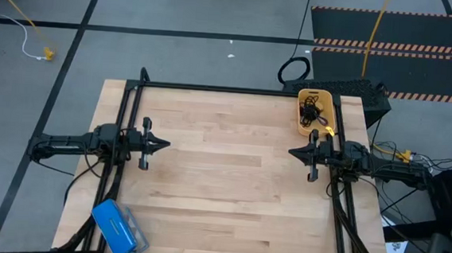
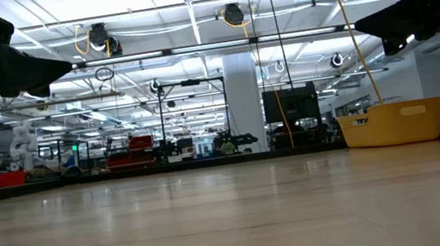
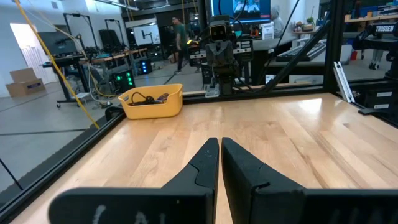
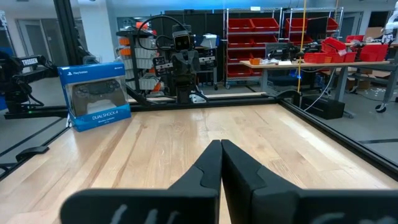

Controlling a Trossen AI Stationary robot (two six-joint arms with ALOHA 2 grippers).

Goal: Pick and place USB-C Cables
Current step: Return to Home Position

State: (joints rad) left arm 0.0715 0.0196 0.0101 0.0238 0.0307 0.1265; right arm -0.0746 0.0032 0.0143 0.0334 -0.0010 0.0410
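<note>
Both dark arms reach level above the pale wooden table (image 1: 221,190), the left gripper (image 1: 166,145) and the right gripper (image 1: 291,153) pointing at each other from opposite sides, each with its tapered fingers pressed together on nothing. The USB-C Cables (image 1: 313,110), a dark tangle, lie inside the yellow plastic bin (image 1: 336,118) just beside the right arm. A blue boxed game controller (image 1: 115,227) sits near the left arm's base, and a black ring-shaped cable loop (image 1: 294,70) lies on the grey floor beyond the bin.
</note>
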